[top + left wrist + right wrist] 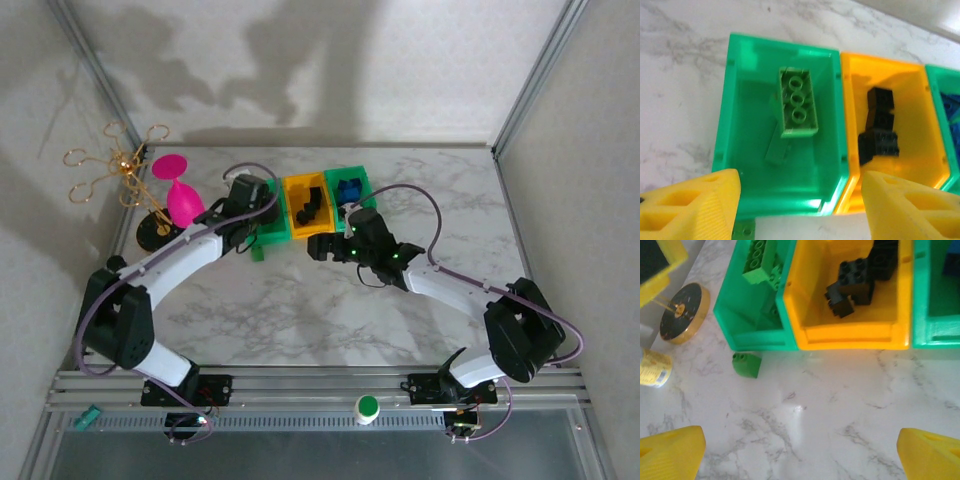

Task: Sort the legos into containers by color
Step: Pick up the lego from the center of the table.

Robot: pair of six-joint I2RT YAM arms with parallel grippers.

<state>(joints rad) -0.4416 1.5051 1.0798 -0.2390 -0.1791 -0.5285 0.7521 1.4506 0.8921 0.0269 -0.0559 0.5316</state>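
Note:
Three containers stand in a row: a green bin (277, 228), an orange bin (305, 190) and a second green bin (352, 176). A green lego brick (798, 102) lies in the left green bin (722, 145), beside a flatter green piece (777, 147). Black legos (855, 282) sit in the orange bin (850, 335), and blue legos (349, 190) in the right one. One green lego (746, 364) rests on the table just in front of the left bin. My left gripper (800, 205) hovers open over that bin's near rim, holding nothing. My right gripper (800, 455) stands wide open above bare marble.
A pink cup (180, 195) and a gold wire stand (120, 170) with a dark round base (682, 312) stand left of the bins. A green round button (367, 406) sits on the front rail. Walls close in the table's far and side edges.

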